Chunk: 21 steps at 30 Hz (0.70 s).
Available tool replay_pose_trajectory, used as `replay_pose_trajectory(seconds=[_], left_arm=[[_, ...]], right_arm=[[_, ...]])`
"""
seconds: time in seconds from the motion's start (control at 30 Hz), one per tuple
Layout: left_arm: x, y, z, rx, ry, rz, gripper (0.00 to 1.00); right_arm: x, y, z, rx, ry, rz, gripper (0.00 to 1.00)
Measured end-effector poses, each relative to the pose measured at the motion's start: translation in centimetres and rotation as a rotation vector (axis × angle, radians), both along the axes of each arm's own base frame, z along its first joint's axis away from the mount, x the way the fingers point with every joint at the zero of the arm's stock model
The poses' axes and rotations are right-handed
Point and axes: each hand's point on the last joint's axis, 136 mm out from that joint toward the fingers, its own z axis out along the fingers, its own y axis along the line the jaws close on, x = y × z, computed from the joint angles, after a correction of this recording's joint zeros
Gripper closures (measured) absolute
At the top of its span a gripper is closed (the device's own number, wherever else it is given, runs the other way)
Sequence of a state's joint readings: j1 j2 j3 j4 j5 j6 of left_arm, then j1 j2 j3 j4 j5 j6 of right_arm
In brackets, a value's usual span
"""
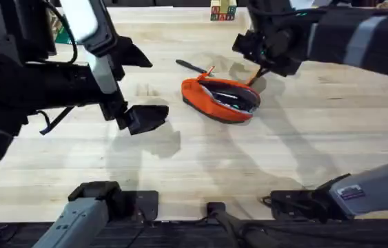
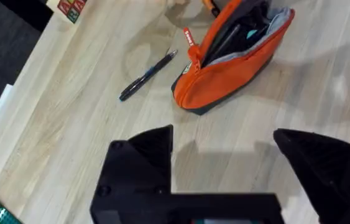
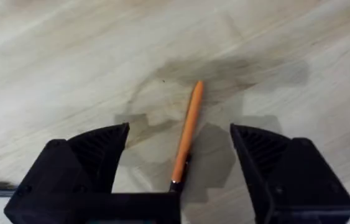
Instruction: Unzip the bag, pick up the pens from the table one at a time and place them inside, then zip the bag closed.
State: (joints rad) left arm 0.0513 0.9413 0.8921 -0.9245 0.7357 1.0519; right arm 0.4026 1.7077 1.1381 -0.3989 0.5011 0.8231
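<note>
The orange bag (image 1: 220,98) lies unzipped in the middle of the table (image 1: 304,151), its grey-lined mouth gaping (image 2: 237,46). A dark pen (image 1: 192,66) lies flat on the wood just behind the bag's left end (image 2: 148,74). An orange pen (image 3: 187,130) with a dark end lies by the bag's right end (image 1: 255,76). My right gripper (image 1: 259,63) hovers open over that pen, one finger on each side (image 3: 181,140), not touching it. My left gripper (image 1: 149,118) is open and empty, to the left of the bag (image 2: 224,143).
Coloured letter blocks (image 1: 222,11) stand at the table's far edge, behind the bag. A green item (image 1: 61,34) shows at the far left behind my left arm. Bare wood stretches in front of the bag and to its right.
</note>
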Motion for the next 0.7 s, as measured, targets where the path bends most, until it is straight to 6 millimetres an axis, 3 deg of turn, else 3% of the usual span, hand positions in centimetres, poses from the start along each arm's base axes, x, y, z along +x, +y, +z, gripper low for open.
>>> replay_pose_trajectory(seconds=[0.17,0.57,0.7], left_arm=[[0.0,0.0,0.0,0.0,0.0,0.0,0.008],[0.0,0.0,0.0,0.0,0.0,0.0,0.008],[0.0,0.0,0.0,0.0,0.0,0.0,0.008]], right_arm=[[-0.1,0.0,-2.4,-0.009,0.048,-0.021,0.004],[-0.4,-0.1,-5.5,-0.03,0.114,-0.035,0.003],[-0.3,0.0,-5.5,-0.024,0.115,-0.033,0.004]])
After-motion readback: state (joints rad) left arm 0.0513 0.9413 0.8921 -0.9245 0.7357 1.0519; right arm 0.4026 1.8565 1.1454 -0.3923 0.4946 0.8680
